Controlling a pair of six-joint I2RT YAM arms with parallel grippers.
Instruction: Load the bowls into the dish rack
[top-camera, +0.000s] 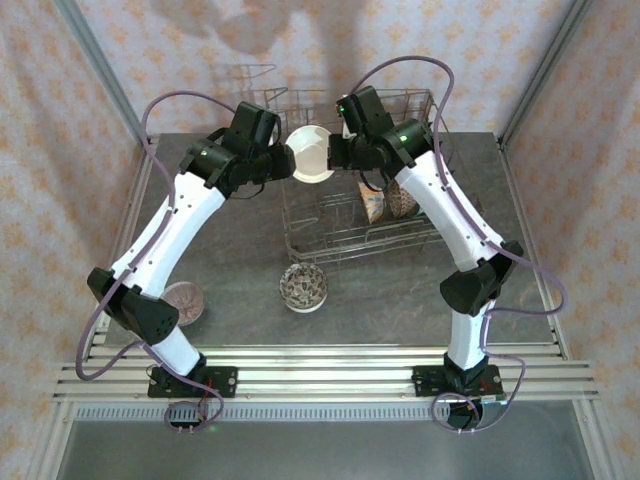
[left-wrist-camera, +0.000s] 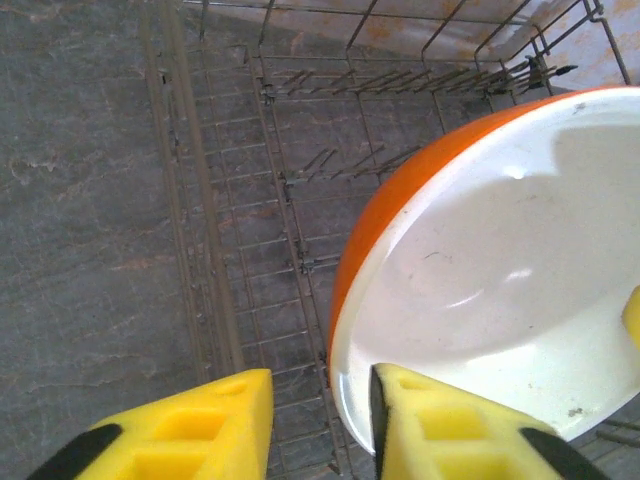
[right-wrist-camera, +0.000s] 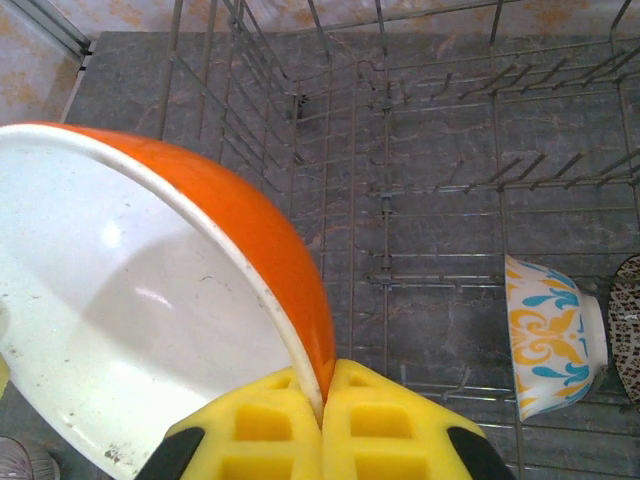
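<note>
An orange bowl (top-camera: 310, 153) with a plain white inside hangs tilted over the left end of the dish rack (top-camera: 340, 255). My right gripper (right-wrist-camera: 322, 385) is shut on the rim of the orange bowl (right-wrist-camera: 150, 330), one pad inside and one outside. My left gripper (left-wrist-camera: 322, 385) is open at the opposite rim of the bowl (left-wrist-camera: 500, 260): one finger (left-wrist-camera: 440, 420) lies against the white inside, the other finger (left-wrist-camera: 215, 420) stands apart from the orange outside. Below both lie the rack's wire floor and tines (left-wrist-camera: 290, 180).
Two bowls stand on edge in the rack's right part: a cream one with blue and yellow pattern (right-wrist-camera: 555, 335) and a dark patterned one (right-wrist-camera: 630, 320). On the table lie a patterned bowl (top-camera: 303, 287) before the rack and a pink-brown bowl (top-camera: 185, 303) near the left arm.
</note>
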